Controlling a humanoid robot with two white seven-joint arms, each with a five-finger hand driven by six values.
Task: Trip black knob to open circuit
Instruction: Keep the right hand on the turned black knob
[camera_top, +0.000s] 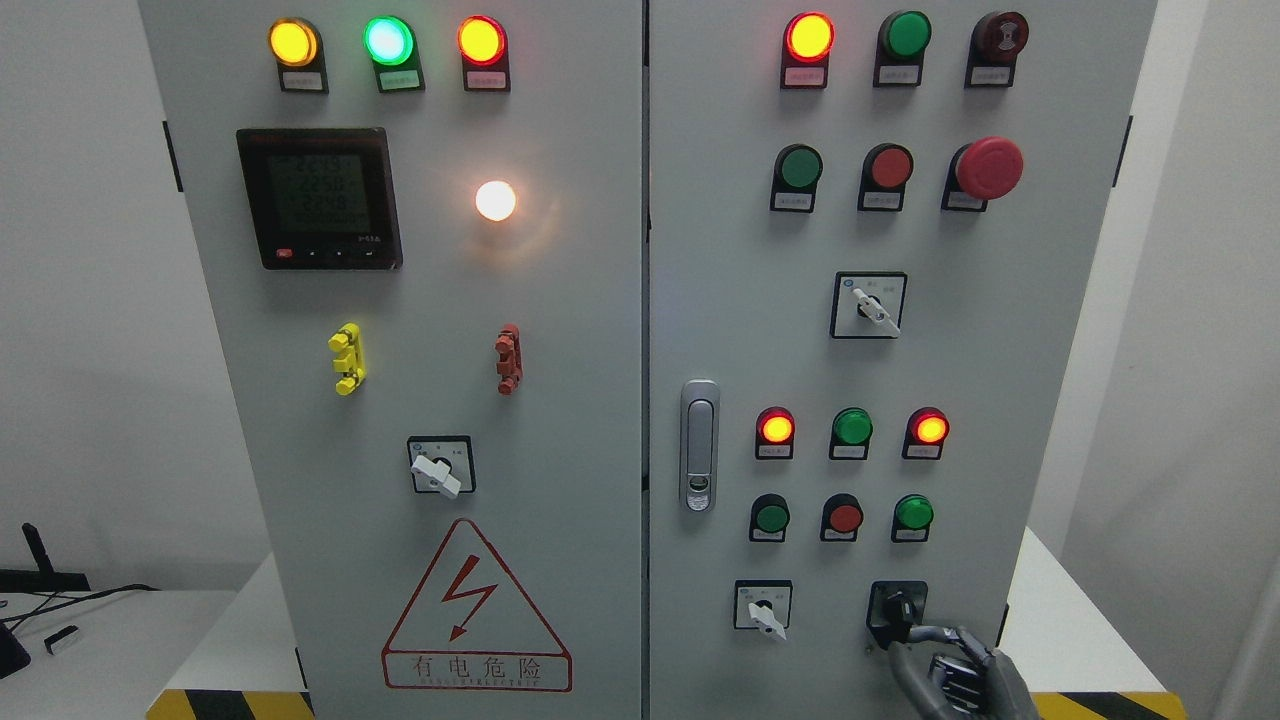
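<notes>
The black knob (897, 608) sits in a black square plate at the bottom right of the cabinet's right door (1000, 350). My right hand (906, 640) comes up from the bottom edge just right of it. Its grey fingers (935, 633) are curled, with the tips closed on the knob's lower end. The palm hides the door panel below the knob. My left hand does not show.
A white selector switch (765, 615) sits left of the knob, with small green and red buttons (845, 517) above. A door latch (699, 445) is at the door's left edge. The left door carries a meter (318, 197) and a warning triangle (470, 600).
</notes>
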